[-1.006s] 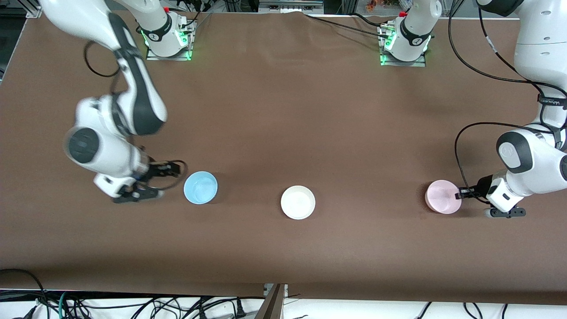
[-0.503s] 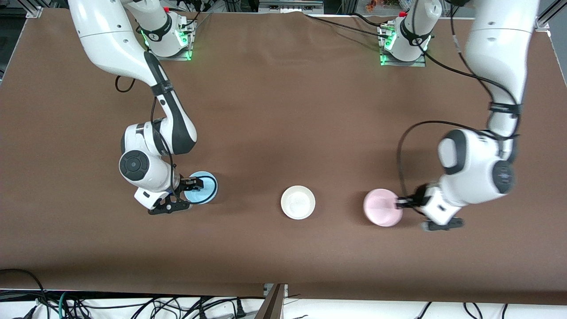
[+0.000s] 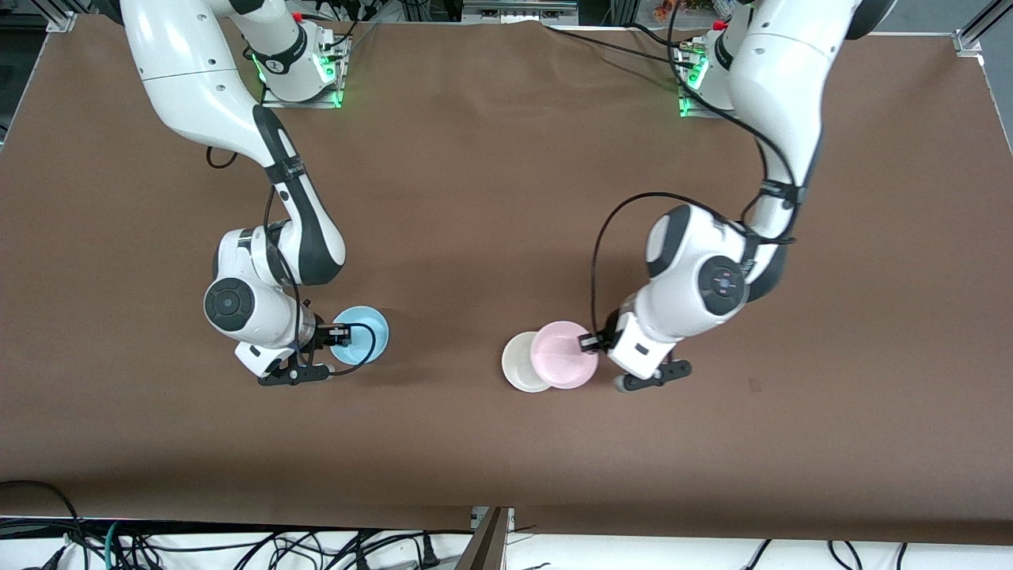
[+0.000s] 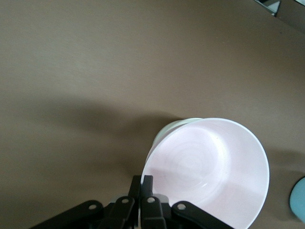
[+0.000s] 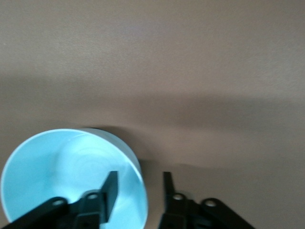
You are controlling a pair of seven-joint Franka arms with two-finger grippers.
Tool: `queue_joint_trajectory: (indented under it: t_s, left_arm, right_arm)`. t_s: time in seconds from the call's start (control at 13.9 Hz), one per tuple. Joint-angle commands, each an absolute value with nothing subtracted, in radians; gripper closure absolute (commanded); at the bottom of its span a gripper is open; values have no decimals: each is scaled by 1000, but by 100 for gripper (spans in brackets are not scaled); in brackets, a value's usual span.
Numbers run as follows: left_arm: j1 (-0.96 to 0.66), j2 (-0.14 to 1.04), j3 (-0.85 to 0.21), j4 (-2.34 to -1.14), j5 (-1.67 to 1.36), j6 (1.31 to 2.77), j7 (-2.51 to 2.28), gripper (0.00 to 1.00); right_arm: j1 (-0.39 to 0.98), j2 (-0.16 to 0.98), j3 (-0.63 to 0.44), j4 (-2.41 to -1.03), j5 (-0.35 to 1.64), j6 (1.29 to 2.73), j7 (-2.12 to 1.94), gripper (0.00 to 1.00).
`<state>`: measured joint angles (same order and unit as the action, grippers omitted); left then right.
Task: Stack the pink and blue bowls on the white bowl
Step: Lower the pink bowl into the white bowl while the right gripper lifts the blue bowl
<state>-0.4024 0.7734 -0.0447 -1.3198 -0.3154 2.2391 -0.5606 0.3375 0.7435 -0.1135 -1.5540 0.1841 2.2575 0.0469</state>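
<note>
My left end effector (image 3: 592,340), fingers pinched on the rim of the pale pink round plastic bowl (image 3: 563,365), has carried it from the left arm's end of the brown counter (image 3: 506,198) until it overlaps the plain white round plastic bowl (image 3: 520,364), not yet seated. My right end effector (image 3: 339,335) has closed in: fingers apart, straddling the rim of the light sky-blue round plastic bowl (image 3: 362,334), which sits unmoved. Judgement: pink needs centring, then release; blue follows.
</note>
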Motion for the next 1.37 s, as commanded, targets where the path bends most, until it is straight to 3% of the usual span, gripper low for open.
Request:
queue_joint_trajectory:
  t_s: [0.0,0.14,0.36,0.72,1.29]
  left_arm:
    - [-457,859,-28,-1226,-322,2278,-633,100]
    - [-471,876,-28,-1223,-321,2292,-635,100]
    - [-482,876,-28,-1235,-308,2293,-634,100]
    - [-480,874,-29,-1246,-256,2287,-627,100]
    - [-482,896,-31,-1267,-230,2293,-630,100]
  right_arm:
    - [328,752,-110,-1542,213,2255,45,83]
    - [328,752,-110,-1536,213,2255,38,100]
    - [328,738,-114,-1523,213,2234,43,100]
    - [330,738,-110,-1301,227,1990,138,100]
    - [425,750,-77,-1259,227,2011,449,100]
